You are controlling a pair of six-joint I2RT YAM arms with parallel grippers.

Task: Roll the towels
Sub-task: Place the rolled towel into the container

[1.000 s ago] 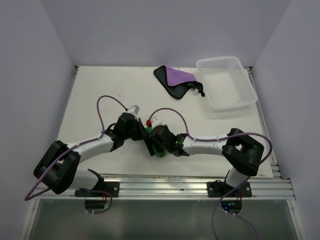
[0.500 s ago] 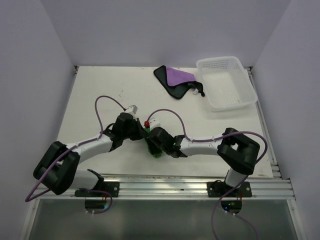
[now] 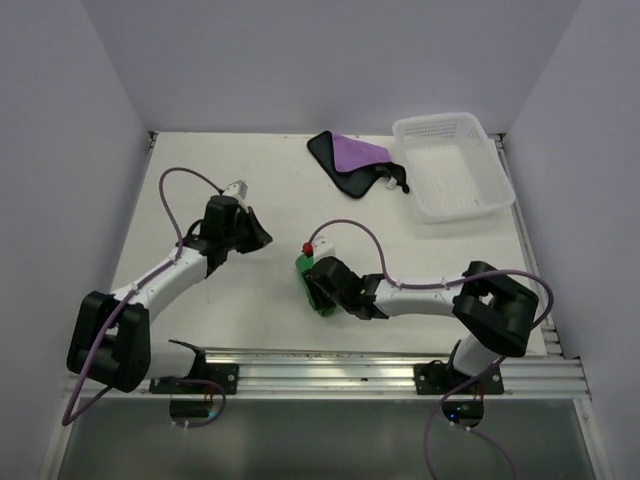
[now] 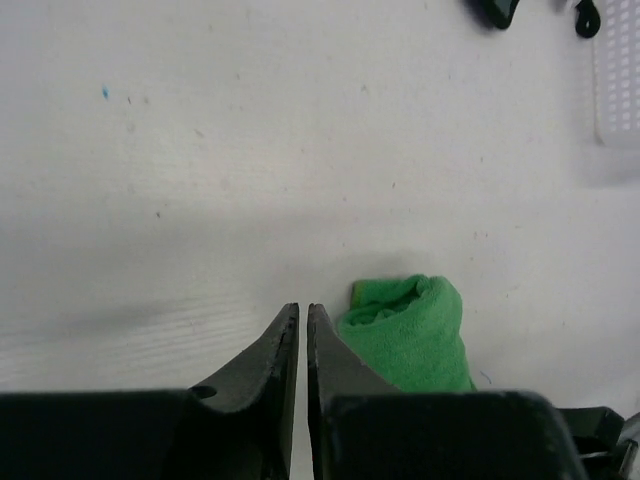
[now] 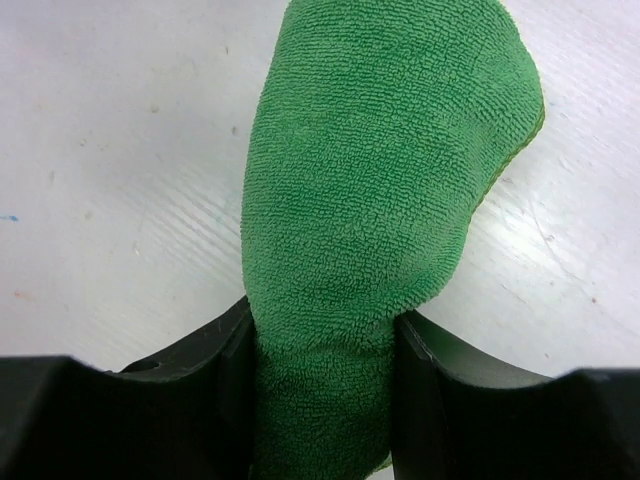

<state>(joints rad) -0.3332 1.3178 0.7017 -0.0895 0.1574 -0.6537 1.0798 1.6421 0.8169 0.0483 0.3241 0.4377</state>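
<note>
The green towel point(image 3: 304, 268) lies as a tight roll on the table, and my right gripper point(image 3: 318, 290) is shut on it. In the right wrist view the roll point(image 5: 380, 150) fills the space between both fingers point(image 5: 225, 350) and sticks out ahead of them. My left gripper point(image 3: 266, 240) hangs to the left of the roll, apart from it. Its jaws point(image 4: 302, 310) stand almost together with only a slit between them and nothing inside, and the roll's end point(image 4: 410, 335) shows just to their right. The purple towel point(image 3: 352, 156), black-edged, lies crumpled at the back beside the basket.
A white lattice basket point(image 3: 455, 165) stands at the back right, its corner point(image 4: 620, 70) showing in the left wrist view. Side walls enclose the table, and a metal rail point(image 3: 380, 365) runs along the near edge by the arm bases.
My left arm has drawn back to the left, away from the green roll. My right gripper has closed on the roll and shifted slightly to the right.
</note>
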